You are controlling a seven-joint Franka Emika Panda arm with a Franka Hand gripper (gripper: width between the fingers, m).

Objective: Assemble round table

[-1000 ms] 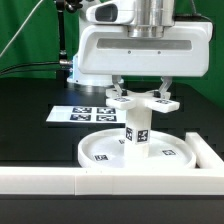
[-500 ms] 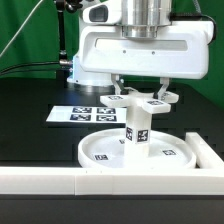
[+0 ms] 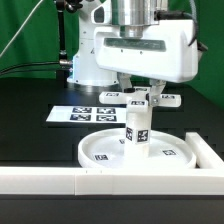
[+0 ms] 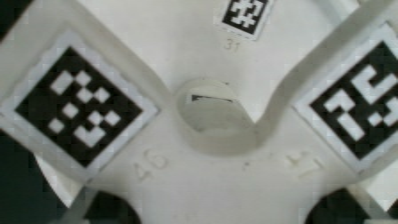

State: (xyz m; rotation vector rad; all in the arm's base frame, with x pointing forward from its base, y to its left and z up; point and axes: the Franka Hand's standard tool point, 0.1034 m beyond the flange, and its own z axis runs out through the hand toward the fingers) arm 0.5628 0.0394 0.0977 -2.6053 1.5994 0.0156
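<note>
While the gripper (image 3: 140, 93) clamps it, the white tagged cross-shaped piece (image 3: 139, 98) sits atop the upright post (image 3: 136, 128).

- The tool (image 3: 141, 92) had its right fingertip in front of the cross-shaped piece (image 3: 143, 99).
- The cross-shaped piece's arms ran off the wrist view at 3 and 9 o'clock.
- The post (image 3: 137, 125) top was covered.

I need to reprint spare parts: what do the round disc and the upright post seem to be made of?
Round disc: apparently white plastic, smooth matte, with an even moulded rim. Upright post: seemingly the same white plastic, carrying black-and-white printed tags, probably stickers.
</note>
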